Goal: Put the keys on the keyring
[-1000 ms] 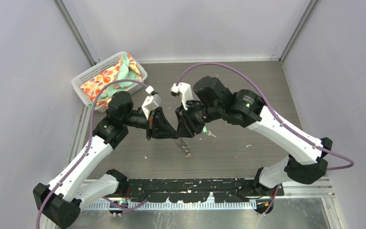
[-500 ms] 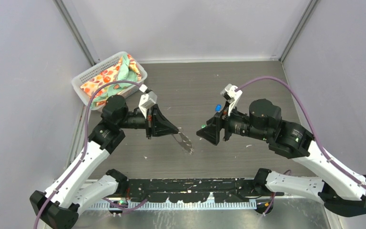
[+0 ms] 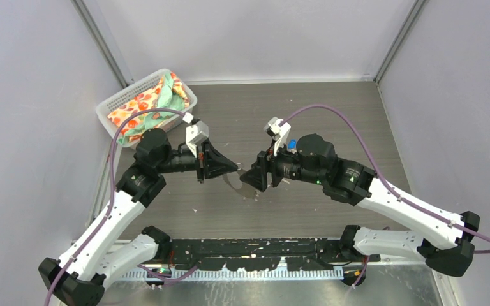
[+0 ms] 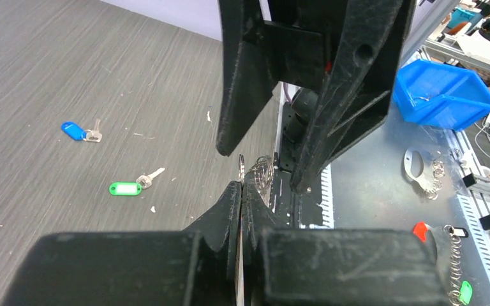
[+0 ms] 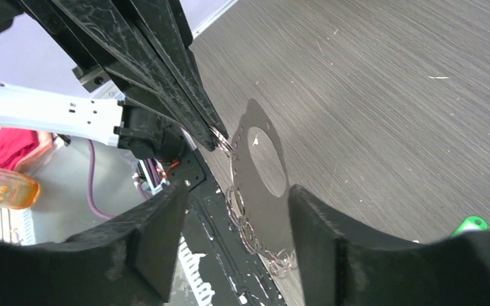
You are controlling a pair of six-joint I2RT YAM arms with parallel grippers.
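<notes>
Left wrist: left gripper (image 4: pixel 240 194) pressed together, pinching keyring (image 4: pixel 261 173). Blue key (image 4: pixel 76 131) and green key (image 4: pixel 131 187) lie well left of keyring.
Right wrist: right gripper (image 5: pixel 236 197) spread, fingers either side of hanging keyring.
Top: both grippers near keyring.

White basket (image 3: pixel 104 115) of patterned cloth (image 3: pixel 141 103)
</notes>
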